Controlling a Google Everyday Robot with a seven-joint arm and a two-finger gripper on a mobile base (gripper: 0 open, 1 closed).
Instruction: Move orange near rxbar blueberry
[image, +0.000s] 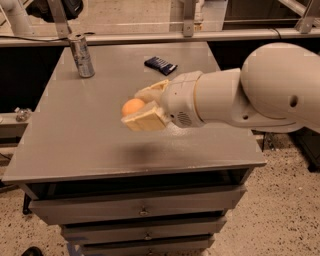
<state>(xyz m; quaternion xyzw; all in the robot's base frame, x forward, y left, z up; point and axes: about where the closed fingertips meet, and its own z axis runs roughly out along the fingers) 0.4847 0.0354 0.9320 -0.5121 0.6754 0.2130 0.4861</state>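
The orange (132, 106) is a small round bright orange fruit held between the cream fingers of my gripper (141, 107), lifted above the grey table (75, 130); a faint shadow lies on the table below it. My gripper is shut on the orange, with the big white arm reaching in from the right. The rxbar blueberry (160, 65) is a flat dark navy bar lying at the far middle of the table, beyond and slightly right of the gripper, apart from it.
A tall silver can (82, 56) stands at the table's far left. Drawers (140, 210) run under the table's front edge. A railing and metal posts (188, 20) stand behind the table.
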